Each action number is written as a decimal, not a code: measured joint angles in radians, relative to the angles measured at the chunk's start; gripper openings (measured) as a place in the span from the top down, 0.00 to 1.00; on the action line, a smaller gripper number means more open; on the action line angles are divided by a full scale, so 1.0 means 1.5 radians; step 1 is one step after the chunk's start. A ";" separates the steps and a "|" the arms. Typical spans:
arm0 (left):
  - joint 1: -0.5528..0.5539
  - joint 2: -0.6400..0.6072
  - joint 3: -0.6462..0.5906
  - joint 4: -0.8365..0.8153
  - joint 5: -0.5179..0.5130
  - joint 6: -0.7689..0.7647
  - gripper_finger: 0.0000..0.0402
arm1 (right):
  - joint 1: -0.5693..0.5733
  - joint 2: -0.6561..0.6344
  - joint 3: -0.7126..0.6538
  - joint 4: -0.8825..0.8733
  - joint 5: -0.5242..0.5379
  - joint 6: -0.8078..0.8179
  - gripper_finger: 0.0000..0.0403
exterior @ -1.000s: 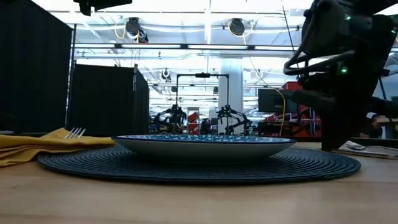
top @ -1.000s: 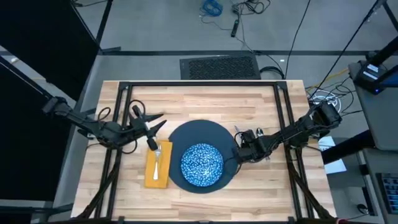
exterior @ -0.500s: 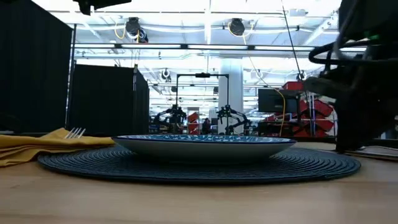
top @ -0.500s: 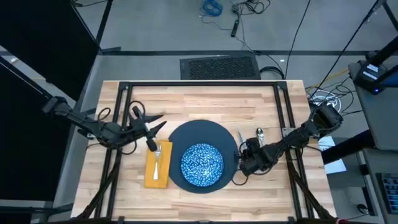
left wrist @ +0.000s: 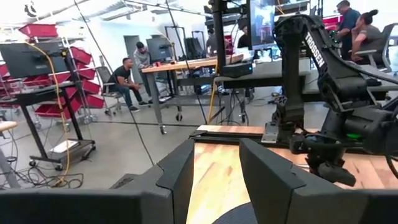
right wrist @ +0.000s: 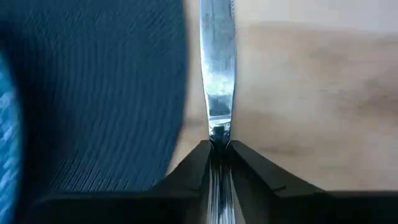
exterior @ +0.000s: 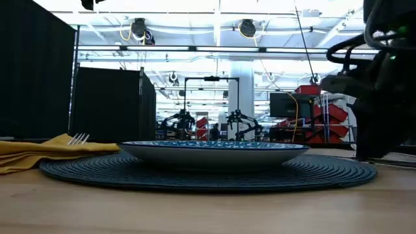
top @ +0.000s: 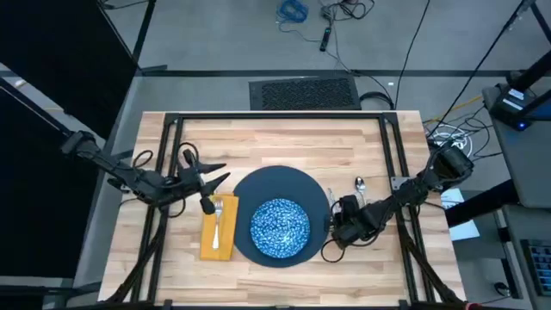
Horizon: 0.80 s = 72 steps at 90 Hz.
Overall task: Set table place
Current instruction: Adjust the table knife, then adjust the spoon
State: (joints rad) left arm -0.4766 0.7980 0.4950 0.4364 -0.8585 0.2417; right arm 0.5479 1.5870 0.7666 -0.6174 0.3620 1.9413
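Where the black frame borders it, the table (top: 284, 142) of pale wood planks carries the whole setting. Large dark blue-grey round placemat (top: 284, 182): centred on the near half of the table. Blue-and-white speckled dish (top: 280, 227): resting on that placemat. Mustard-yellow napkin (top: 219, 231): flat, just beside the placemat's left edge. Left gripper (top: 213, 175): raised beside the napkin's far end, fingers spread apart, holding nothing. Right gripper (top: 332, 217): low at the placemat's right edge, fingers (right wrist: 245, 169) pinched tight on the knife (right wrist: 216, 68), whose blade lies along the placemat's rim over bare wood. Fork (top: 218, 221): lying on the napkin. Spoon (top: 360, 185): on the table right of the placemat, beyond the knife.
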 joint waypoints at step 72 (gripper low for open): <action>-0.003 0.000 0.000 0.000 0.000 0.001 0.71 | -0.007 -0.086 0.007 -0.317 0.035 -0.003 0.60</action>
State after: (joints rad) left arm -0.4805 0.7979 0.4950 0.4362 -0.8585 0.2424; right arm 0.5368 1.4574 0.7769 -1.0930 0.4143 1.9365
